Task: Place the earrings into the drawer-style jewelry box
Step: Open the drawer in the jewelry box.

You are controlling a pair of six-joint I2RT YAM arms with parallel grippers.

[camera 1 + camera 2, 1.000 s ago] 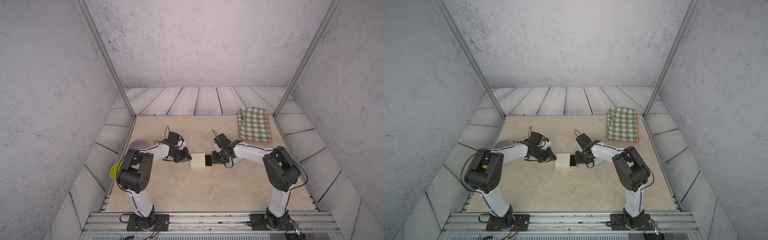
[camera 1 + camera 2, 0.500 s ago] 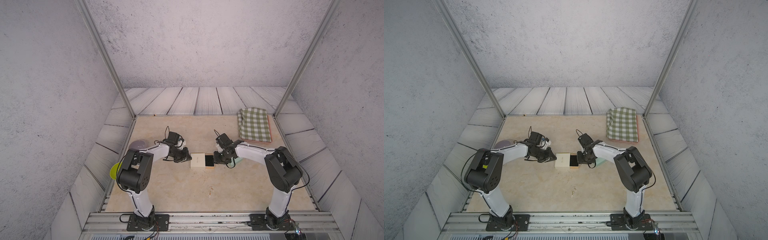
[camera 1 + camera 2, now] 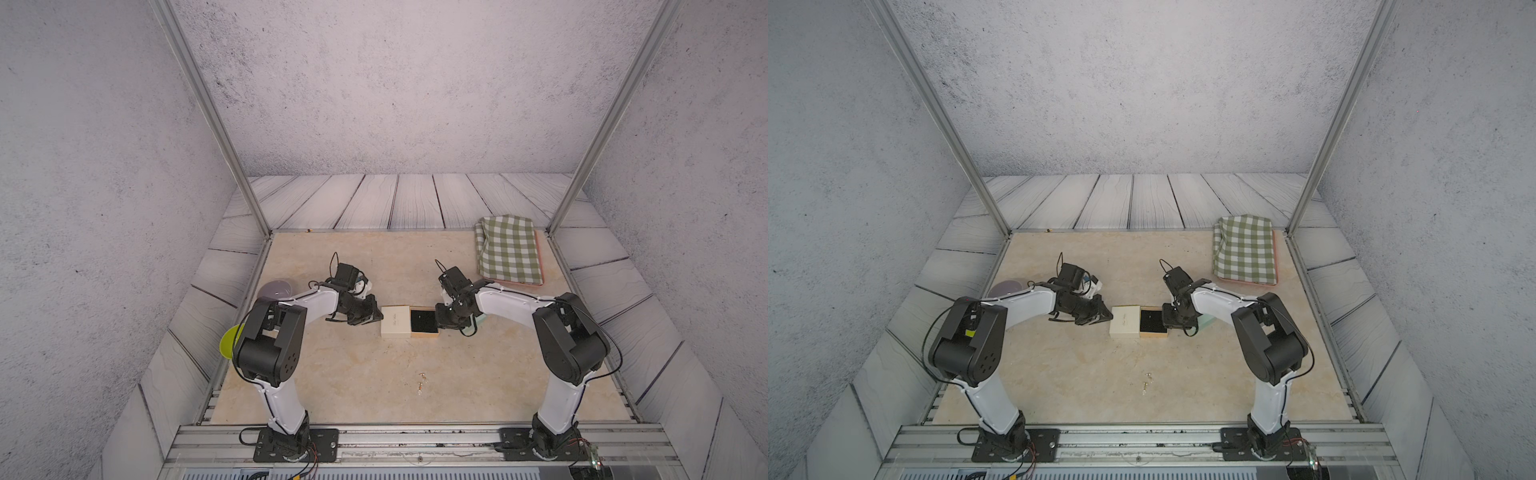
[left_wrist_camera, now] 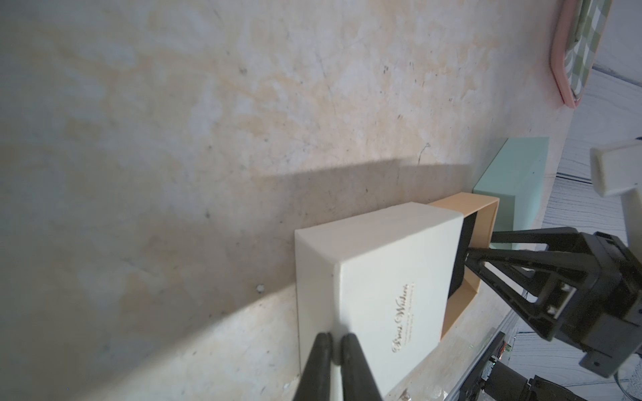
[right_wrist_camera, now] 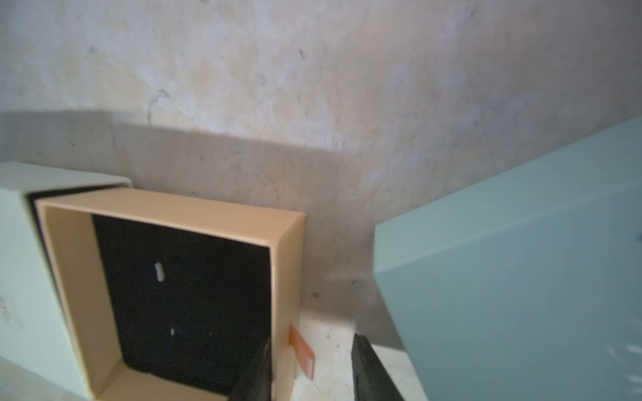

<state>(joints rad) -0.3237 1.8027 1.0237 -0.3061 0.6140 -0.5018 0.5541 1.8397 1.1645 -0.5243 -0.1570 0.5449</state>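
Bench: beige, marbled.
Drawer-style jewelry box: centre frame, tray slid out rightward.
Left jaws: together, at box's left end.
Right jaws: apart, straddling tray's front wall.
Earrings: loose on bench, lower centre, outside box.

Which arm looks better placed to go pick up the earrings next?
Probably the right: the right gripper stands open at the front wall of the tan tray, while the left gripper is shut, bracing the jewelry box. The earrings lie roughly midway between both arms.
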